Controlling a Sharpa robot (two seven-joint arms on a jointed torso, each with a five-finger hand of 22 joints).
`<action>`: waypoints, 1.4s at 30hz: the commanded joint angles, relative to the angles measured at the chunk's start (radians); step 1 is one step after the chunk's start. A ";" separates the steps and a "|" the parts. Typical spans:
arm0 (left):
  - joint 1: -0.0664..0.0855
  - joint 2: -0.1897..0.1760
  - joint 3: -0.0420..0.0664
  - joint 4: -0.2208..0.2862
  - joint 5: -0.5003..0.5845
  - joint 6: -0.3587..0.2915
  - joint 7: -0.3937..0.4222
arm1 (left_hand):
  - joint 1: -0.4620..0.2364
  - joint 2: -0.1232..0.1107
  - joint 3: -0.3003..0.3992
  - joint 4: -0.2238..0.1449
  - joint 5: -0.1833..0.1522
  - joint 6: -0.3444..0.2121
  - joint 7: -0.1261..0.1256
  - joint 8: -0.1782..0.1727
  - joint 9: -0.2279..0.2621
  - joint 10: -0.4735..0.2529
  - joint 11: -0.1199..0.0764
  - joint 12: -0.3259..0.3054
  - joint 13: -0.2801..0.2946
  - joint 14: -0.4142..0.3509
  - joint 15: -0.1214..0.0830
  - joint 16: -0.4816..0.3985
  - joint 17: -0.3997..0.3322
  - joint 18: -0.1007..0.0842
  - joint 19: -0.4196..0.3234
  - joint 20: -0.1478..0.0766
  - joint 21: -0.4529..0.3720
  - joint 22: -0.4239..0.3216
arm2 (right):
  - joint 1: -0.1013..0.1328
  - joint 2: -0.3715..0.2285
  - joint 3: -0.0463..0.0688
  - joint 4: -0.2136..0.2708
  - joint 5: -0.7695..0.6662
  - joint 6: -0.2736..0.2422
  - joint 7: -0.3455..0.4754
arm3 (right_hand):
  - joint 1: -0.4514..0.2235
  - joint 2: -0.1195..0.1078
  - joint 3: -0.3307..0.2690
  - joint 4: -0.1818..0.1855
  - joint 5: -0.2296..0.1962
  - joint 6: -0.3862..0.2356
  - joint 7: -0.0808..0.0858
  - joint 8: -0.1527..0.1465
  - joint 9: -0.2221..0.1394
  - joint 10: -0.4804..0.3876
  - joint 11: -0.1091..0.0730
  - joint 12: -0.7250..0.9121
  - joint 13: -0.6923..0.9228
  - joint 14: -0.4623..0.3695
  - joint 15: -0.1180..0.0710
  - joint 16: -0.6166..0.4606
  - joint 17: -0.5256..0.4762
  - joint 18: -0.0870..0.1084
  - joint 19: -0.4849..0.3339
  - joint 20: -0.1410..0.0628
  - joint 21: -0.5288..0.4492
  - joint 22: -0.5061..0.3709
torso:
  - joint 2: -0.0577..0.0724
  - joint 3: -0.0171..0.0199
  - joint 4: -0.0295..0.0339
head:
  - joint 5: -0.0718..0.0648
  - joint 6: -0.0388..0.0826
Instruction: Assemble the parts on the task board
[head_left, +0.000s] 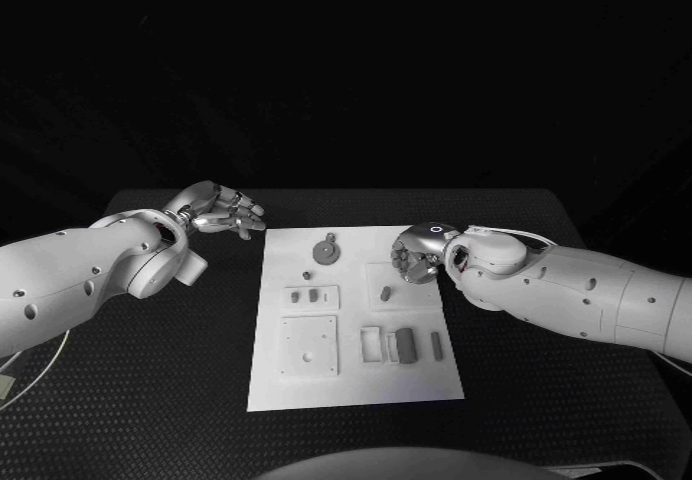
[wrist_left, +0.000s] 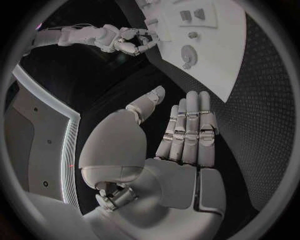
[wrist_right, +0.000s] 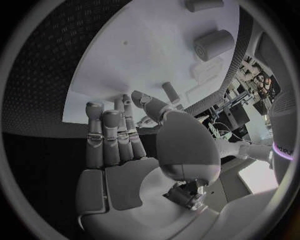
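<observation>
While the right hand (head_left: 418, 255) hides the task board's (head_left: 356, 390) edge (contact unclear), parts (head_left: 402, 345) lie small

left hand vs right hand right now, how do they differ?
The left hand is off the task board, over the black table beyond its far left corner; the right hand is over the board's right edge. The left hand's fingers lie straight, side by side; the right hand's fingers curl somewhat towards the board. Both hold nothing.
</observation>
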 joint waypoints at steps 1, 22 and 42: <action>0.001 0.002 0.001 0.001 0.008 0.012 0.004 | -0.008 0.002 -0.008 0.001 -0.004 -0.006 0.001 -0.001 -0.002 -0.006 0.001 -0.005 0.002 -0.003 0.002 -0.006 0.002 0.003 -0.005 -0.001 0.000 -0.002 | -0.006 0.004 -0.004 0.002 -0.015 0.004 0.001 | 0.000 -0.010 -0.001 0.007 -0.002 -0.016 0.005 -0.006 -0.001 0.002 0.012 -0.006 0.000 -0.010 0.002 -0.005 0.002 0.084 0.002 -0.004 -0.007 0.015 | 0.000 0.0001 -0.0002 | -0.001 -0.001; 0.001 -0.002 0.000 0.001 0.007 0.016 0.000 | -0.007 0.004 -0.009 0.001 -0.004 -0.007 0.002 0.000 -0.002 -0.006 0.000 -0.004 0.003 0.000 0.001 -0.007 0.008 0.004 -0.001 -0.002 0.002 -0.004 | -0.010 0.010 -0.010 0.000 -0.064 -0.018 -0.016 | 0.013 0.069 0.001 -0.002 -0.002 0.082 -0.038 0.051 0.036 0.116 -0.034 0.026 0.056 0.035 -0.042 -0.008 0.007 0.084 0.039 -0.016 0.011 0.019 | 0.000 0.0001 -0.0006 | 0.002 -0.004; 0.001 -0.002 0.000 -0.001 -0.005 0.020 -0.003 | -0.004 0.003 -0.010 0.000 -0.004 -0.009 0.002 0.000 -0.002 -0.007 0.000 -0.004 0.003 0.003 0.001 -0.008 0.014 0.004 0.002 -0.003 0.002 -0.006 | -0.011 0.014 -0.011 0.003 -0.091 -0.049 -0.025 | 0.037 0.094 0.017 -0.038 -0.043 0.098 -0.045 0.054 0.048 0.135 -0.042 0.017 0.076 0.052 -0.048 -0.019 0.009 0.084 0.048 -0.018 0.013 0.019 | 0.000 0.0003 -0.0002 | -0.001 -0.004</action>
